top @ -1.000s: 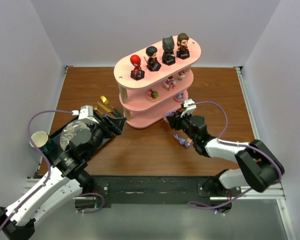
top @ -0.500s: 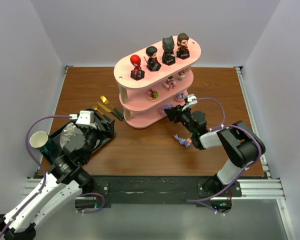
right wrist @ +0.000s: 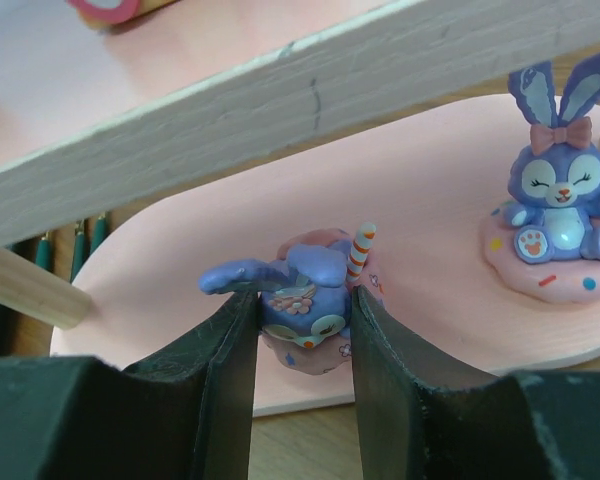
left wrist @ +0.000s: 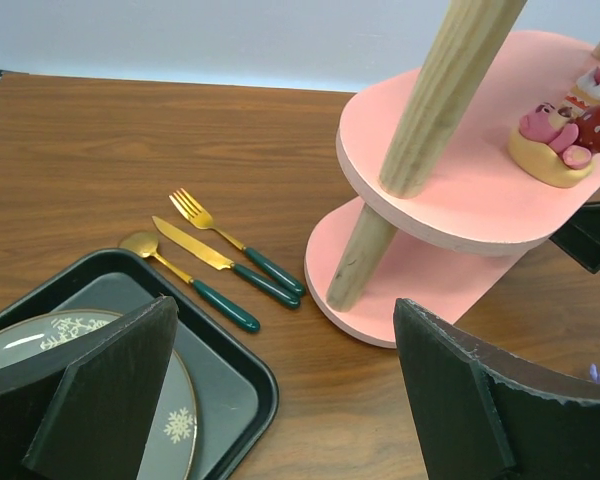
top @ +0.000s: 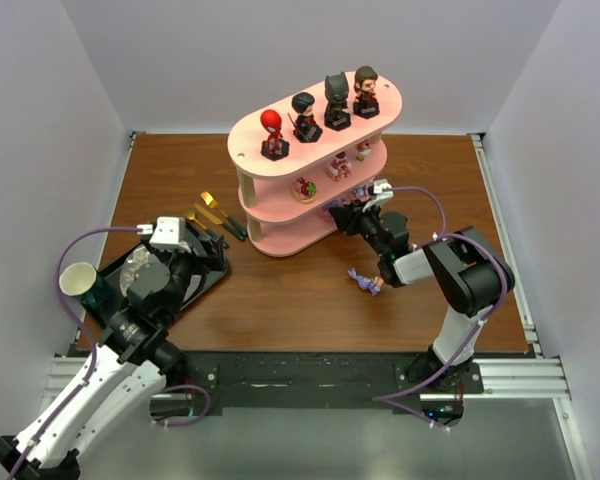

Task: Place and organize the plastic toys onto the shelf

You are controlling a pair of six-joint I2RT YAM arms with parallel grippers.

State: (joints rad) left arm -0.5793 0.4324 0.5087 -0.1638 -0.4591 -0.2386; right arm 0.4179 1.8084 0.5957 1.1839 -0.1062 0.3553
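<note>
My right gripper pinches the purple bunny. A second ago it hung over the table. Now it has reached the shelf, with the bunny at the near edge of the bottom board, near a seated bunny. My left gripper, fingers spread and empty, has drawn back from the shelf toward the tray. One purple toy lies on the table.

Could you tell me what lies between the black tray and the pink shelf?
Three pieces of gold cutlery with dark green handles lie there, between tray and shelf; the left wrist view shows it best.
</note>
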